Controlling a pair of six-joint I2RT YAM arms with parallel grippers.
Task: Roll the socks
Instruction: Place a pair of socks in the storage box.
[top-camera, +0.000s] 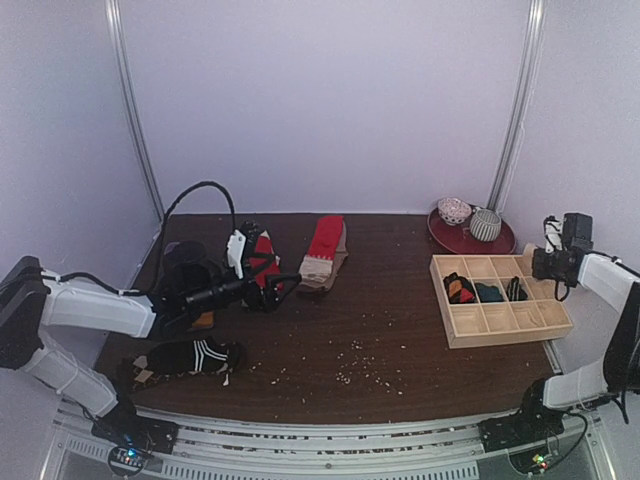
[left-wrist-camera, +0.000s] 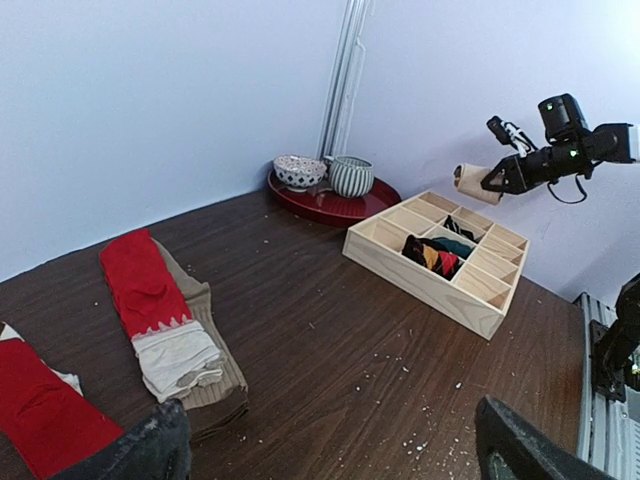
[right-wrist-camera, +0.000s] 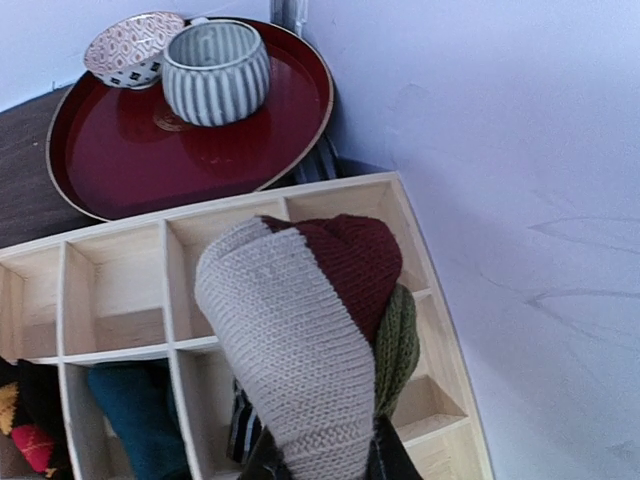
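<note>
Beige rolled sock (right-wrist-camera: 300, 340), clamped in right gripper (right-wrist-camera: 320, 455) at three o'clock, likely goes into tray (right-wrist-camera: 120, 236) next; left gripper (left-wrist-camera: 335, 450) gapes empty.

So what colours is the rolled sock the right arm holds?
The rolled sock is beige, dark red and green, clearest in the right wrist view.

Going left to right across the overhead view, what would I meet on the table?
Black striped sock → red sock pair → red sock with beige cuff → wooden compartment tray, with the right claw holding a rolled sock over it.
</note>
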